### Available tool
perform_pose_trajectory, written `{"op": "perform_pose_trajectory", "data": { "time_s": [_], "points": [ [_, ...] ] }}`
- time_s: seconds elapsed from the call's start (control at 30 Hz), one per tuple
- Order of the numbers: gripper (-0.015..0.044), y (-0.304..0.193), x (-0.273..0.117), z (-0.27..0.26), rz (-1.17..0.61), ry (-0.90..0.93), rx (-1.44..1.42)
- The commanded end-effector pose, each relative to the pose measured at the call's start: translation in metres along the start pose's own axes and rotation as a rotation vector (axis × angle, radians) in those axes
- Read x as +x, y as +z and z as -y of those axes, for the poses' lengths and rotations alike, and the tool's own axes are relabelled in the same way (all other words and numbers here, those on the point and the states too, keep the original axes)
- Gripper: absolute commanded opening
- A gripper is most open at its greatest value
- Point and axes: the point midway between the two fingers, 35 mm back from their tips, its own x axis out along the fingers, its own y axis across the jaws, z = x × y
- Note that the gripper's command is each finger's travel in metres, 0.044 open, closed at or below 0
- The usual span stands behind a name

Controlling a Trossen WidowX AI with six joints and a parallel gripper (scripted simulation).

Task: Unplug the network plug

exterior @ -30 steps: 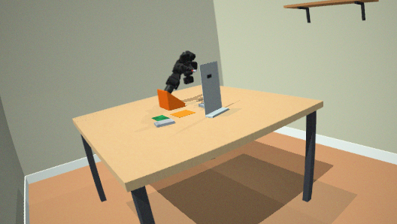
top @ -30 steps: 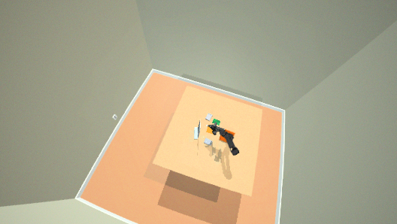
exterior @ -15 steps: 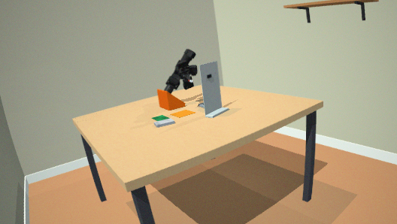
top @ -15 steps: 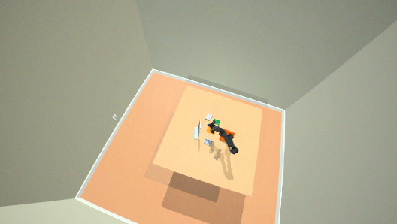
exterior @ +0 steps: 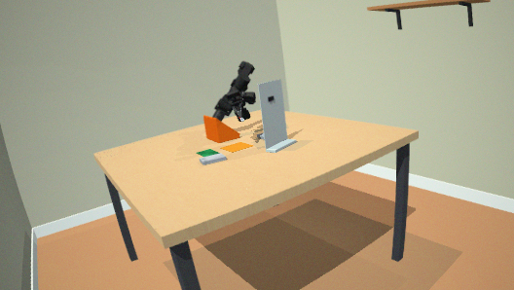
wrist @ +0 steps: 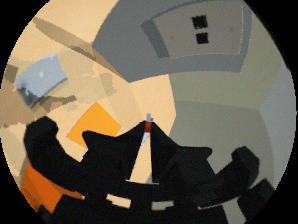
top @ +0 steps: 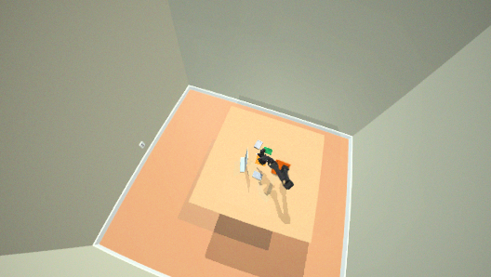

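- Starts at the left of the exterior view with a green square (top: 268, 151) (exterior: 207, 153), lying flat on the wooden table (top: 218, 186) (exterior: 195, 195).
- Shows a pale block (top: 258, 144) (exterior: 213, 159) just beside that green square, low on the tabletop.
- Goes on to an orange wedge (top: 283, 164) (exterior: 220, 130) (wrist: 44, 187), standing at the foot of the black arm (top: 281, 176) (exterior: 238, 85) and rising above the flat things around it.
- Includes an orange square (exterior: 237, 147) (wrist: 95, 124), lying flat between the wedge and the upright panel, partly covered by the arm from above.
- Has the gripper (top: 262, 159) (exterior: 241, 117) (wrist: 148, 123) up in the air over the table, pinching the small red-and-white plug (exterior: 241, 119) (wrist: 148, 127) at its fingertips.
- Leaves the plug out of the socket and apart from both table and panel.
- Reaches the gray upright panel (top: 246, 157) (exterior: 274, 114) (wrist: 120, 42), a tall barrier near the hand, with two dark openings in its faceplate (wrist: 225, 37).
- Partly hides a bluish block (top: 258, 175) (exterior: 261, 137) (wrist: 42, 79) behind the panel.
- Ends far right with a wooden shelf (exterior: 428, 5) high on the wall, well apart from the arm.
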Motion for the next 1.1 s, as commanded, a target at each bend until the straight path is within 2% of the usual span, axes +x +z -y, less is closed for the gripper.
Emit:
{"op": "perform_pose_trajectory", "data": {
  "time_s": [0.0,0.6,1.07],
  "points": [
    [0.0,-0.009,0.005,-0.009,-0.081,0.053,0.035],
    [0.0,-0.047,-0.001,-0.059,-0.438,0.284,0.124],
    [0.0,-0.05,0.006,-0.07,-0.452,0.293,0.126]
  ]
}}
